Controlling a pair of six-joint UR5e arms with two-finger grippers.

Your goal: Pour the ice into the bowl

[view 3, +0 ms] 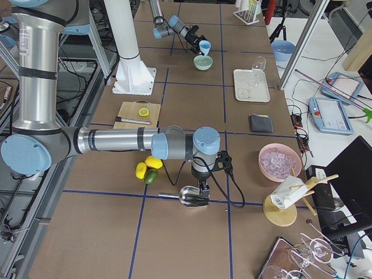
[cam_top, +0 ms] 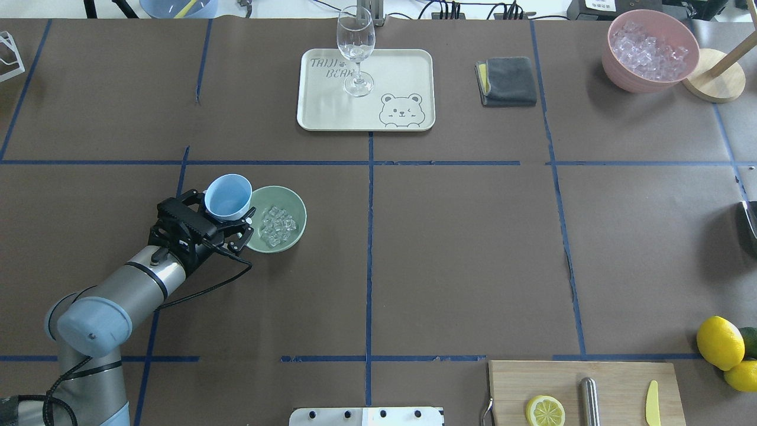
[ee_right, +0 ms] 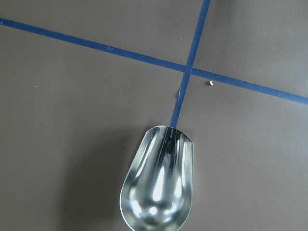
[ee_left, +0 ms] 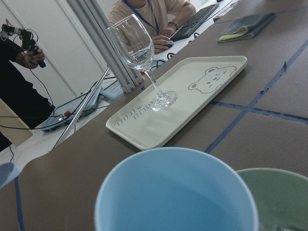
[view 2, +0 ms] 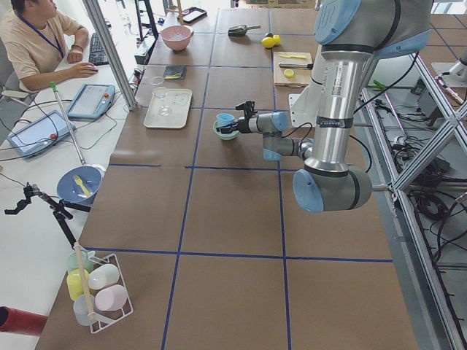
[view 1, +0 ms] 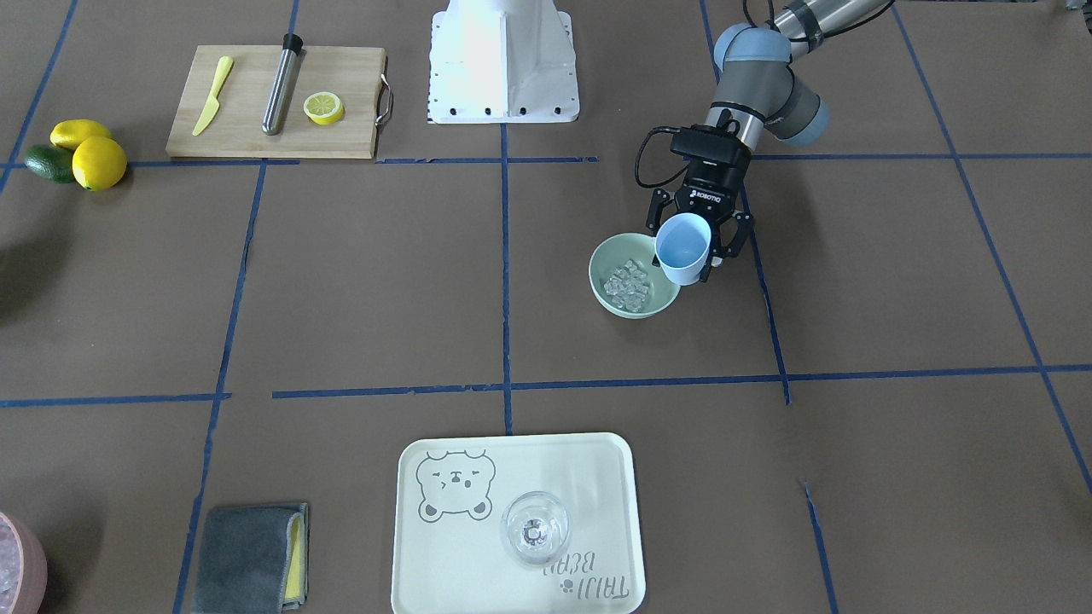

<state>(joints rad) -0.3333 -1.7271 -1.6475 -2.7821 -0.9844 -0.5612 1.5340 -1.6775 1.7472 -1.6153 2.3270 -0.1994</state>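
Two lemons (cam_top: 719, 342) sit at the near right corner of the table, on the robot's side. Just beside them along the near edge lies a cutting board (cam_top: 615, 378) with a half lemon (cam_top: 544, 410), a metal rod (cam_top: 589, 402) and a yellow knife (cam_top: 652, 402) on it. At the right end of the table the right gripper (view 3: 199, 197) hangs low over a metal scoop (ee_right: 159, 187) that lies on the tabletop. Its fingers are hidden, so I cannot tell whether they are apart or together.

Further in, toward the left end, the left gripper (view 1: 685, 256) is clamped on a light blue cup (cam_top: 227, 196). The cup is tilted, looks empty, and hangs at the left rim of the green bowl (cam_top: 294, 208). The bowl stands on the table, and the ice (cam_top: 277, 225) lies inside it as a small heap of clear cubes.

Along the far edge a cream tray (cam_top: 408, 65) carries an upright wine glass (cam_top: 356, 41). A folded grey cloth (cam_top: 508, 80) lies near it. A pink bowl (cam_top: 627, 77) full of ice stands at the far right corner.
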